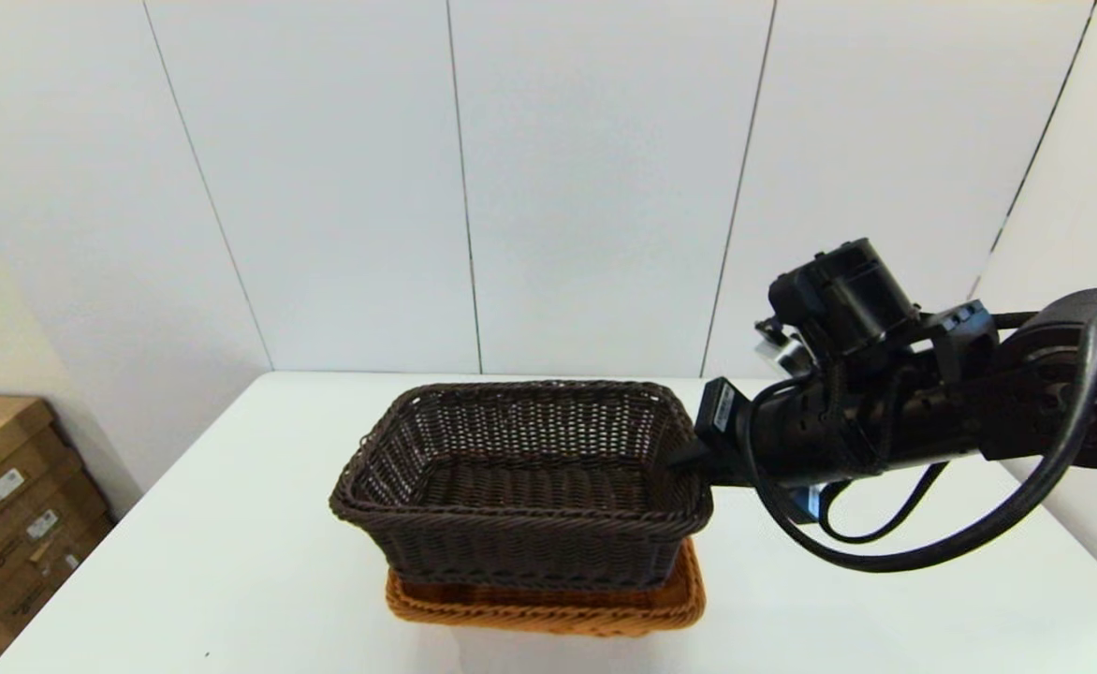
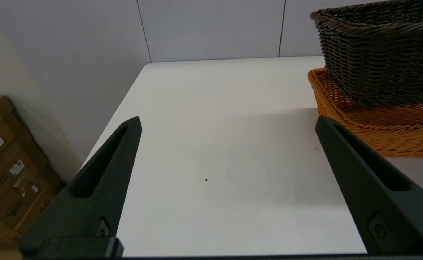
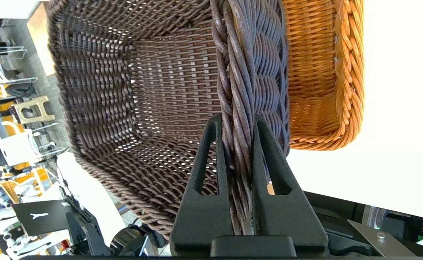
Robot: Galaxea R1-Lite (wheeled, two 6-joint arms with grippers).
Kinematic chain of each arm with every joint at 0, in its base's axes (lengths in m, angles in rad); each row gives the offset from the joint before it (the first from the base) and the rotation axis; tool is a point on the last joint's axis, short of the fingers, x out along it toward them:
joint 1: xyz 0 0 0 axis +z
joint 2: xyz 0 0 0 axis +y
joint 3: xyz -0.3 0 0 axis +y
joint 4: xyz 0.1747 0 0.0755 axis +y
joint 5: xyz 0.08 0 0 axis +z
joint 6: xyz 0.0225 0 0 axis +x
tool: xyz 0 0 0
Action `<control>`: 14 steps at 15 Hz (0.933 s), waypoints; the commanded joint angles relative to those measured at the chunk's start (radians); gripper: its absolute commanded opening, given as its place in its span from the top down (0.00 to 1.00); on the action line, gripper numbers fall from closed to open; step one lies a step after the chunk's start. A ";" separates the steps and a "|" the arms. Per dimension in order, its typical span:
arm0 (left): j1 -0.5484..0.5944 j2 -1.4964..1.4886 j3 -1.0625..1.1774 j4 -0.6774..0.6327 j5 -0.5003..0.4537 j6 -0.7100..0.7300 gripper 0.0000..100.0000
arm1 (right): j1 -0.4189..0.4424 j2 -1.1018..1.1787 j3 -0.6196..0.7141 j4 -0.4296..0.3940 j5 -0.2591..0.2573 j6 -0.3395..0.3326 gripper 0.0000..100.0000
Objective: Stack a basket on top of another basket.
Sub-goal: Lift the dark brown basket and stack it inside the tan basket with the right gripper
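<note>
Nearest the robot, the orange basket (image 1: 548, 613) sits on the table (image 1: 230, 562), toward its front edge. The dark basket (image 1: 520, 487) is directly above it, its base lowered inside the orange rim, though it looks slightly tilted and perhaps not fully seated. The right gripper (image 3: 237, 124) pinches the dark basket's braided rim on the robot's right side, one finger inside the wall and one outside. The left gripper (image 2: 229, 137) is held well above table height, pointing level across the table, spread wide and holding nothing. The stack appears nearly complete: what likely remains is to settle the dark basket level, release the rim and withdraw the right arm. Beyond the baskets are more table and the wall panels (image 1: 595, 187).
</note>
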 commanded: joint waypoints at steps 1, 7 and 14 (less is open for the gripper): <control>0.000 0.000 0.002 -0.001 0.000 0.001 0.00 | -0.005 0.005 0.000 0.002 0.001 0.005 1.00; 0.000 0.000 0.002 0.001 0.000 0.001 0.00 | -0.005 0.009 0.006 0.000 0.004 0.005 1.00; 0.000 0.000 0.002 0.001 0.000 -0.001 0.00 | -0.002 0.020 0.027 -0.072 0.006 0.004 1.00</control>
